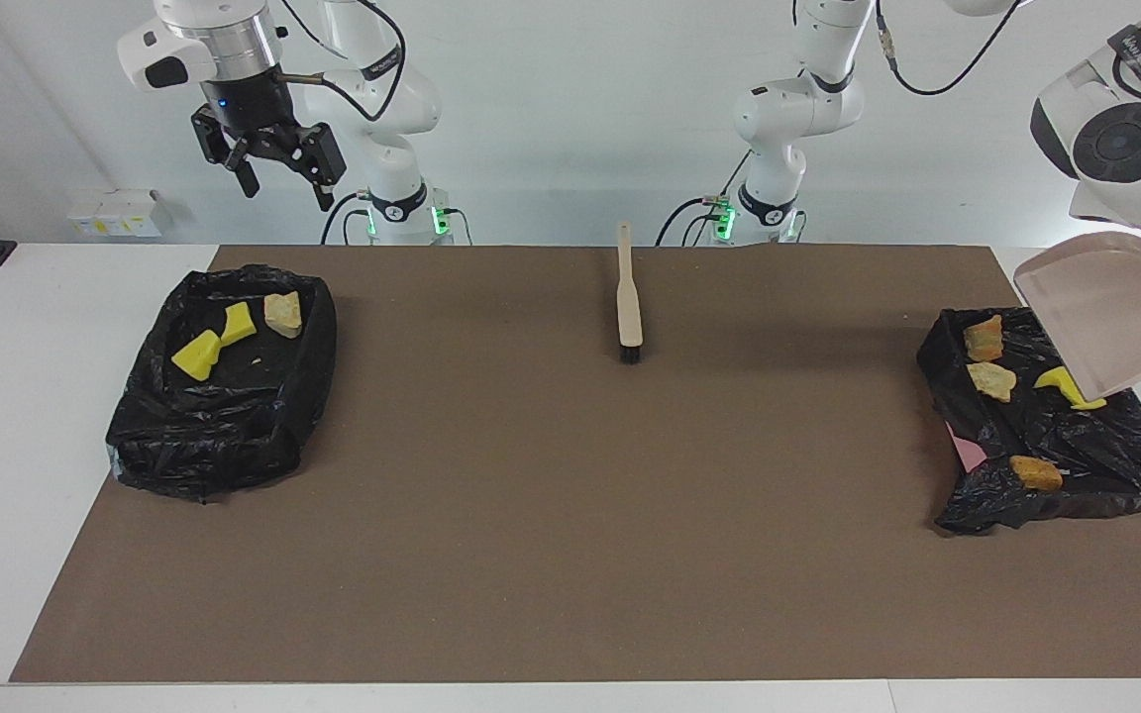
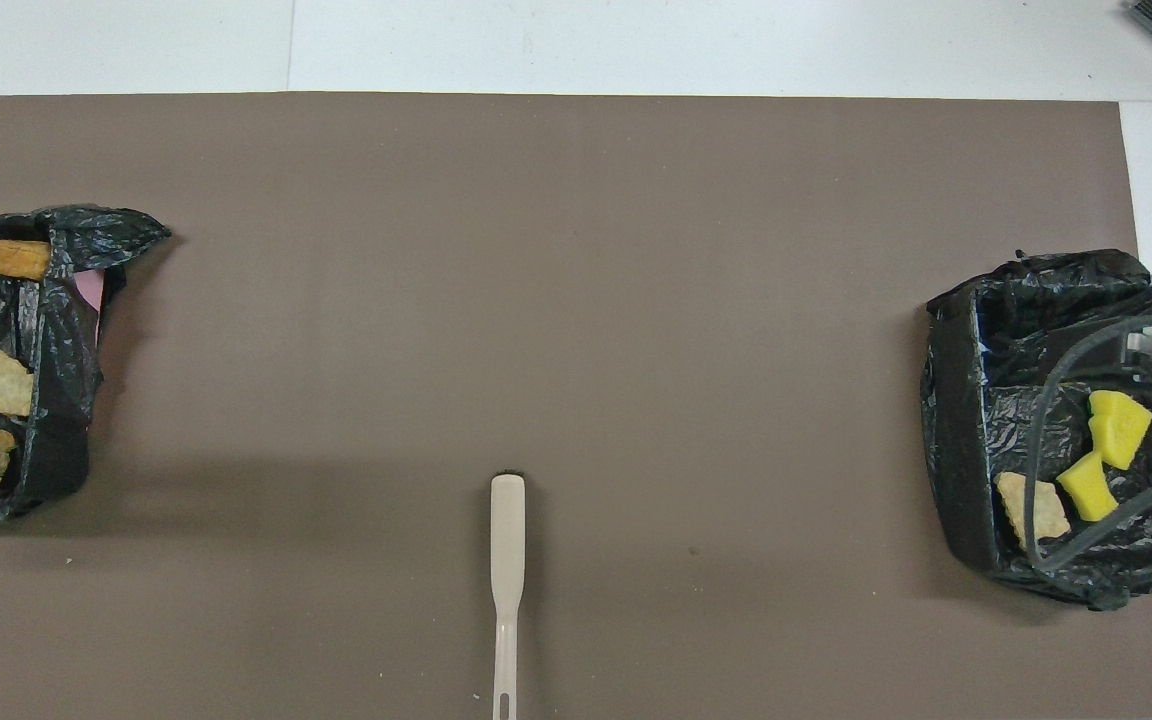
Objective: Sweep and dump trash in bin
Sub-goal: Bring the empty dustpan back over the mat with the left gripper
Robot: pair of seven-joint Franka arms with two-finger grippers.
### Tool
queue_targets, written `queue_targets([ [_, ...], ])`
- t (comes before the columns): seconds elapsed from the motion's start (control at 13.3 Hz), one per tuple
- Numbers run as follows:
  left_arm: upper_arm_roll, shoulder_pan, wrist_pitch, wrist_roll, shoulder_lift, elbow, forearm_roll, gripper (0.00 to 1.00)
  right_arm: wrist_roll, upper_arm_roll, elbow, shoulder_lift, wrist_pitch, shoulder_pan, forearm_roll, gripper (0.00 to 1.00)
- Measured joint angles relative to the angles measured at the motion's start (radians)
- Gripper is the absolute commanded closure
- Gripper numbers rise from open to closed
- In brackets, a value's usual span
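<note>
Where the left arm reached past the frame edge at its own end of the table, its gripper was cut off from both views, so the fingers could not be seen; they were clenched, and the beige dustpan [image 1: 1110, 312] hung tilted, mouth down, over the black-bagged bin [image 1: 1105, 451] there, its handle running out of view. Trash lay in that bin: tan bread-like pieces [image 1: 984, 339] and one yellow chunk [image 1: 1066, 386] partly covered by the dustpan lip. A pink patch at the bin's edge could not be identified. The overhead view cropped this bin at the frame edge.

Right gripper [image 1: 273, 168] hung high over the second bagged bin [image 1: 224, 436], fingers released, holding nothing. Its cables crossed this bin in the overhead view. Two yellow chunks [image 2: 1106, 455] and one tan piece [image 2: 1031, 505] lay inside.

Beige brush [image 1: 629, 297] lay flat on the brown mat [image 1: 570, 515], mid-table, bristles pointing away from the robots; its handle end was cropped overhead.
</note>
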Motion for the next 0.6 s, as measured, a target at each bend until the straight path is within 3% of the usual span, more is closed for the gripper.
queue_targets([
  [0.3, -0.021, -0.048, -0.083, -0.181, -0.010, 0.007, -0.133, 1.00, 0.000, -0.010, 0.001, 0.000, 0.022, -0.002, -0.002, 0.00],
  [0.6, -0.028, -0.083, -0.154, -0.473, -0.016, 0.006, -0.382, 1.00, -0.041, -0.134, 0.015, 0.000, 0.036, 0.099, -0.016, 0.00],
])
